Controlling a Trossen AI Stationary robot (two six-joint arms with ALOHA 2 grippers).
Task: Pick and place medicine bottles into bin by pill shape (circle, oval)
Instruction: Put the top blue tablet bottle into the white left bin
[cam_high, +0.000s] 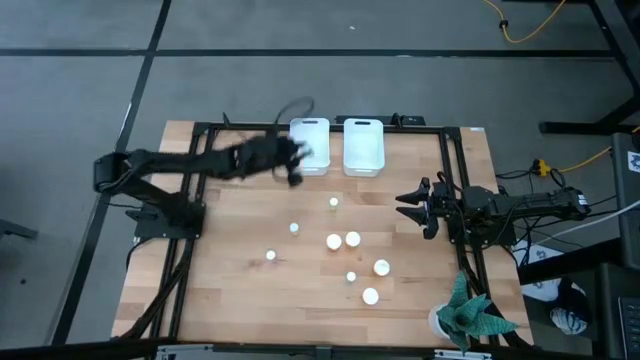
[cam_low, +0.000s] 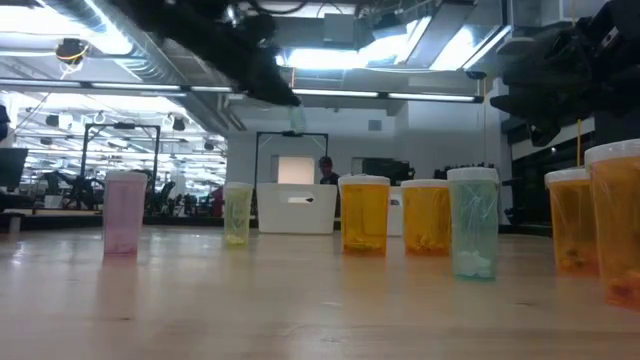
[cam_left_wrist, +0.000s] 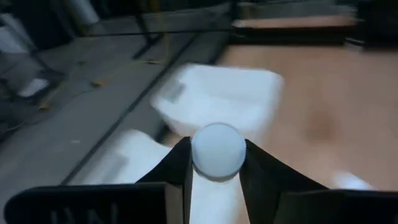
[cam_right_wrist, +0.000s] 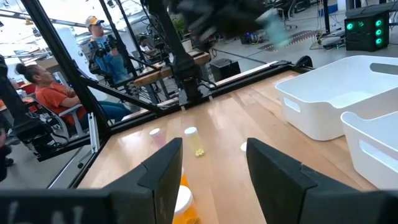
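My left gripper (cam_high: 293, 168) is shut on a small pale bottle with a white cap (cam_left_wrist: 217, 151). It is high above the table, at the near edge of the left white bin (cam_high: 310, 145). The bottle also shows in the low view (cam_low: 298, 118), below the dark fingers. Several white-capped bottles (cam_high: 334, 241) stand upright on the wood table: pink (cam_low: 125, 212), green (cam_low: 238, 212), orange (cam_low: 365, 213) and blue-green (cam_low: 473, 235). My right gripper (cam_high: 412, 205) is open and empty at the table's right side, with an orange bottle (cam_right_wrist: 180, 202) below it. My left gripper pinches the small bottle between its two fingers (cam_left_wrist: 177, 168), on opposite sides just under the white cap (cam_left_wrist: 217, 151). The fingers slant down from above and lie along the bottle. The bottle hangs below them (cam_low: 298, 118), lifted clear of the table.
Two white bins (cam_high: 363, 147) stand side by side at the table's far edge. A green paper plant (cam_high: 470, 315) sits at the near right corner. A black frame (cam_high: 200, 180) runs round the table. People sit beyond the table (cam_right_wrist: 50, 93).
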